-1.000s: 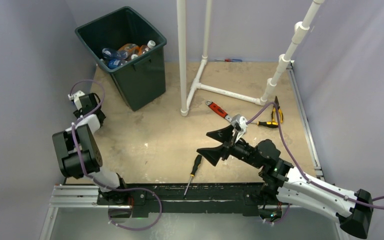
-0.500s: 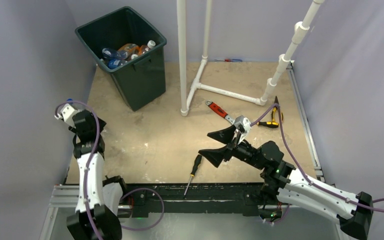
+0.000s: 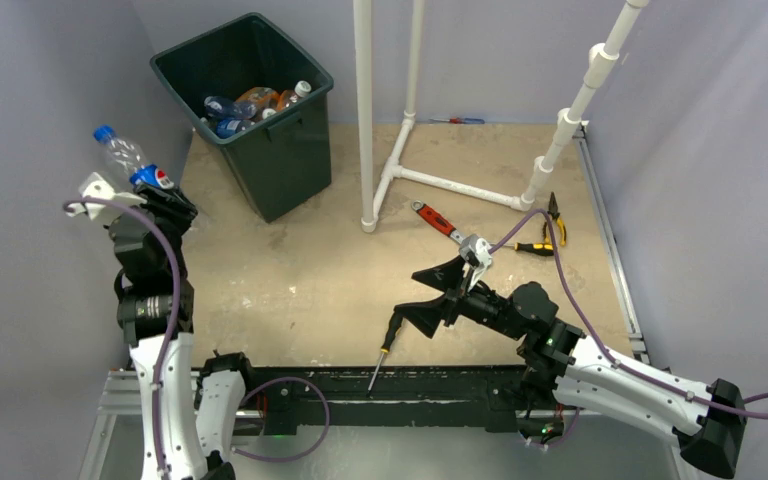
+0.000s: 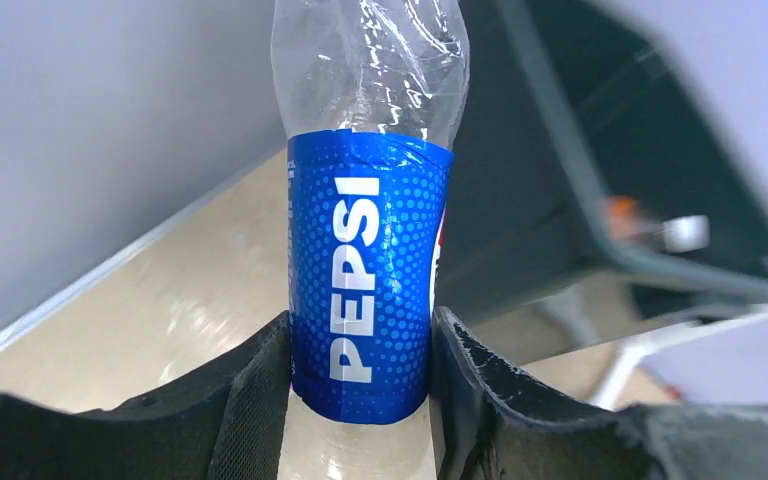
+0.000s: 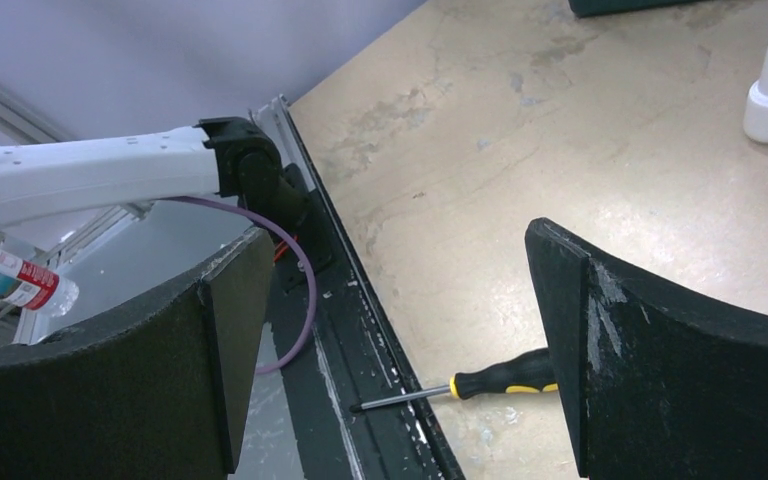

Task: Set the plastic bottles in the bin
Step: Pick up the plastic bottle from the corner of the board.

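Observation:
My left gripper (image 3: 152, 188) is raised at the table's left side, shut on a clear Pepsi bottle (image 3: 125, 158) with a blue cap that points up and away from the bin. In the left wrist view both pads press the bottle's blue label (image 4: 365, 260), with the gripper (image 4: 360, 345) low in frame and the bin (image 4: 550, 200) to the right behind it. The dark bin (image 3: 285, 160) stands at the far left and holds several bottles (image 3: 250, 103). My right gripper (image 3: 410, 293) hangs open over the near middle. A red-labelled bottle (image 5: 10, 280) lies off the table edge.
A black-and-yellow screwdriver (image 3: 388, 340) lies at the near edge, seen between my right fingers (image 5: 505, 375). A white pipe frame (image 3: 365, 110) stands mid-table. A red wrench (image 3: 436, 220) and pliers with another screwdriver (image 3: 545, 240) lie to the right.
The left arm has unfolded and risen from low at the table's left edge, lifting the Pepsi bottle into sight. The right gripper has dipped slightly toward the screwdriver, still open.

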Controlling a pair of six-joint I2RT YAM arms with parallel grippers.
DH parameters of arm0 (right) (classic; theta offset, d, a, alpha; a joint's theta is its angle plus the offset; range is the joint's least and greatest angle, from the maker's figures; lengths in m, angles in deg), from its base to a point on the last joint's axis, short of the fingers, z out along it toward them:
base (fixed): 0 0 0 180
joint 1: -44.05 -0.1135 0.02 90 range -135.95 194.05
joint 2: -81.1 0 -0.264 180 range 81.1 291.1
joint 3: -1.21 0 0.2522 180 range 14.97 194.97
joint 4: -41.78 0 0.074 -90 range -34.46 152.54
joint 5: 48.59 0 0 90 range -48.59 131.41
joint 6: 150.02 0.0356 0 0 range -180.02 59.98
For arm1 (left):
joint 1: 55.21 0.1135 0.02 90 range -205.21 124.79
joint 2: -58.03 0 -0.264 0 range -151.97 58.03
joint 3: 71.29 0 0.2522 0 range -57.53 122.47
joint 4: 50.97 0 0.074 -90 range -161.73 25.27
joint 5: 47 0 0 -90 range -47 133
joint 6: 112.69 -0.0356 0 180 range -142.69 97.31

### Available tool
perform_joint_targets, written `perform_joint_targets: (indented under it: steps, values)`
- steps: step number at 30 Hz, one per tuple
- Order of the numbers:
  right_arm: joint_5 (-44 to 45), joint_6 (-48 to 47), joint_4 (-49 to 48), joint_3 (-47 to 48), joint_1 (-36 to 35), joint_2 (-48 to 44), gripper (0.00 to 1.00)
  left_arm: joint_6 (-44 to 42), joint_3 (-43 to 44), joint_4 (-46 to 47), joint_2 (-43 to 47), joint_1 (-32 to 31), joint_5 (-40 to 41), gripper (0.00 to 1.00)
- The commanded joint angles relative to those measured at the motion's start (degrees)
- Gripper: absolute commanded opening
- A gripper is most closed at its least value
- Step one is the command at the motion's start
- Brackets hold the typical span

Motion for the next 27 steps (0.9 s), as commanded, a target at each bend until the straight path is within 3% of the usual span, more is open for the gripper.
perform_joint_targets:
  steps: [1, 9, 15, 22, 27]
  values:
    - [-1.0, 1.8, -0.8, 0.8, -0.3, 1.1, 0.96, 2.7, 7.4, 5.9, 3.6, -0.4, -6.0, 0.00]
    - [2.3, 2.3, 0.3, 0.9, -0.3, 1.6, 0.96, 5.6, 13.0, 20.0, 2.0, -0.8, -28.2, 0.00]
    - [6.5, 2.2, -0.3, 3.8, -0.3, 5.4, 0.95, 7.3, 14.5, 28.4, -0.2, -1.2, -37.2, 0.00]
    - [12.3, 2.8, -2.1, 10.0, -0.2, 13.7, 0.95, 7.8, 16.8, 30.6, -3.5, -2.0, -48.5, 0.00]
    - [13.5, 2.8, -4.3, 15.5, 0.2, 21.0, 0.96, 4.6, 21.8, 28.5, -8.7, -7.5, -50.7, 0.00]
